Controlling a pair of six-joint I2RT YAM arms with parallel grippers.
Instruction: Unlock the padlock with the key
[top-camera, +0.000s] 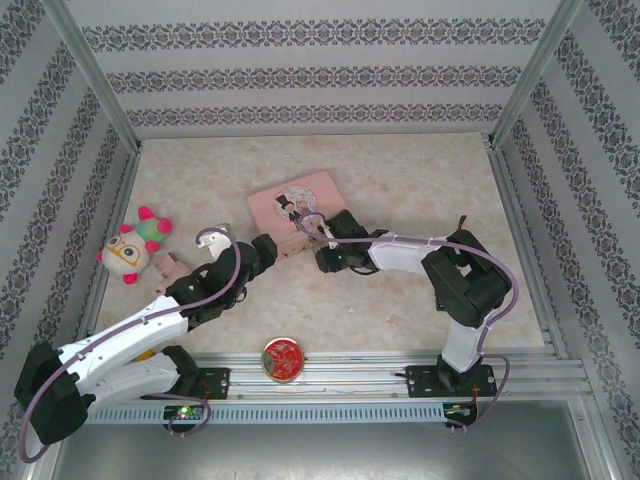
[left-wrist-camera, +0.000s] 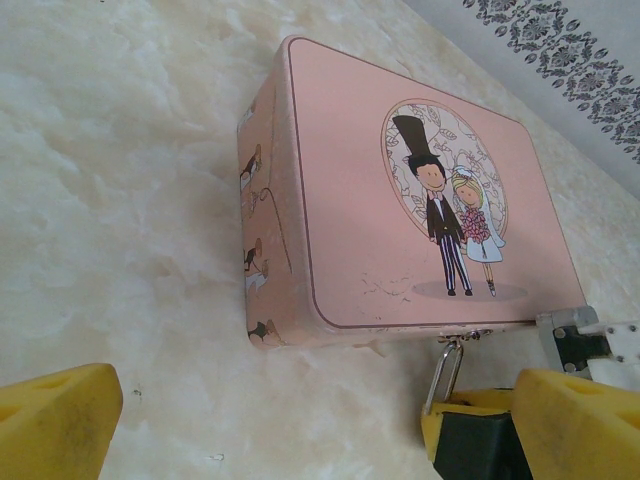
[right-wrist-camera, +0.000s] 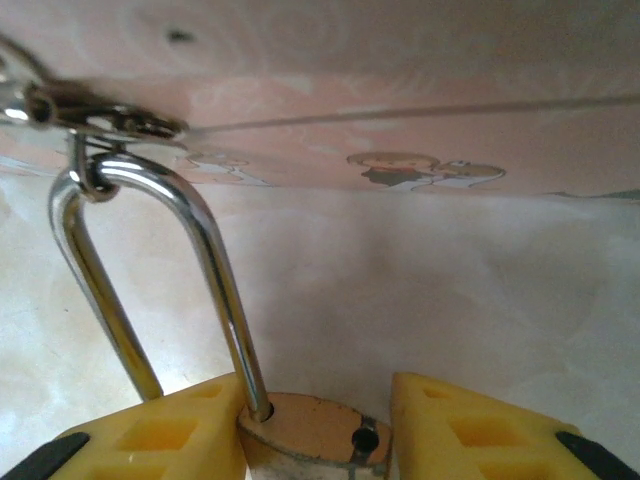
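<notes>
The padlock (right-wrist-camera: 310, 432) is small and brass-coloured, and its silvery shackle (left-wrist-camera: 447, 368) hangs through the hasp on the front of the pink tin box (top-camera: 300, 203). One shackle leg sits in the body, and beside it shows a dark empty hole. My right gripper (right-wrist-camera: 318, 425) is partly open around the padlock body, one yellow finger on each side; it stands at the tin's near edge (top-camera: 312, 232). My left gripper (left-wrist-camera: 320, 440) is open wide, a short way before the tin's near-left corner (top-camera: 268, 250), with nothing between its fingers. The key is out of view.
A plush toy (top-camera: 130, 248) lies at the left with a small pinkish object (top-camera: 167, 268) beside it. A round red-gold tin (top-camera: 282, 358) sits near the front rail. Patterned walls and metal posts bound the table (top-camera: 420, 180).
</notes>
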